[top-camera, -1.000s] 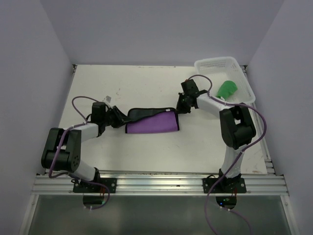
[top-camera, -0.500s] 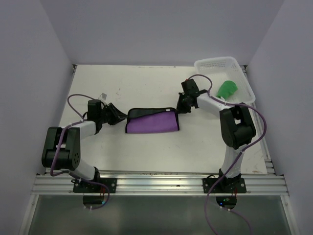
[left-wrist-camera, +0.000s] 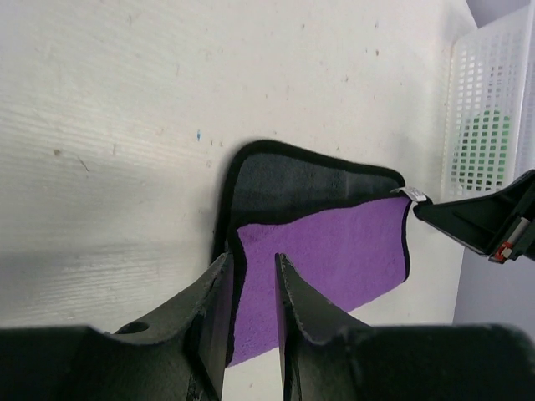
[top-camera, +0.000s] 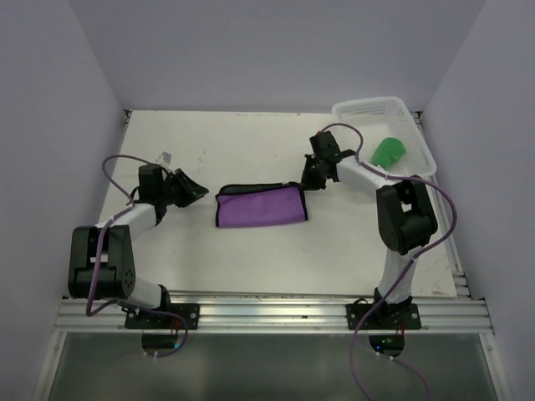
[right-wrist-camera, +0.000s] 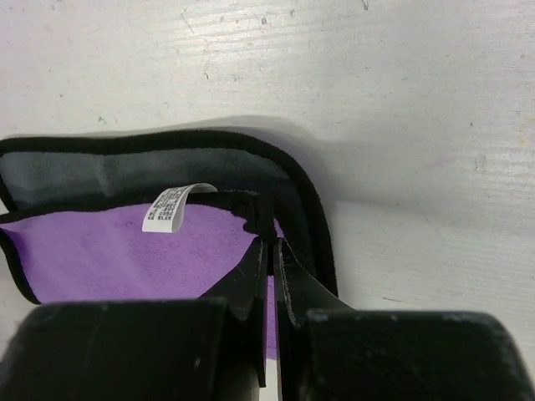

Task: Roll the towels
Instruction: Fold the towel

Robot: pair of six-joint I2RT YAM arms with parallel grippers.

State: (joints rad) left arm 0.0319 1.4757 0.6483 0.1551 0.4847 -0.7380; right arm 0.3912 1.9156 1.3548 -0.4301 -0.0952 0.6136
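Observation:
The purple towel (top-camera: 259, 206) lies folded on the table, its purple face toward me and a strip of black back showing along the far edge. My right gripper (top-camera: 308, 179) is shut on the black edging at its right far corner (right-wrist-camera: 266, 219), beside a white label (right-wrist-camera: 167, 207). My left gripper (top-camera: 197, 190) hovers just left of the towel's left end, open, with nothing between its fingers (left-wrist-camera: 252, 263); the purple towel (left-wrist-camera: 334, 251) lies ahead of it. The green towel (top-camera: 388, 151) sits bunched in the basket.
The white lattice basket (top-camera: 359, 112) stands at the back right corner, and the green towel (left-wrist-camera: 489, 146) shows through its wall (left-wrist-camera: 481, 58) in the left wrist view. Grey walls close in the table on the left, back and right. Bare table lies behind and in front of the purple towel.
My left gripper has drawn back leftward off the towel's left end, which has settled flat. The right gripper has kept its hold and barely moved.

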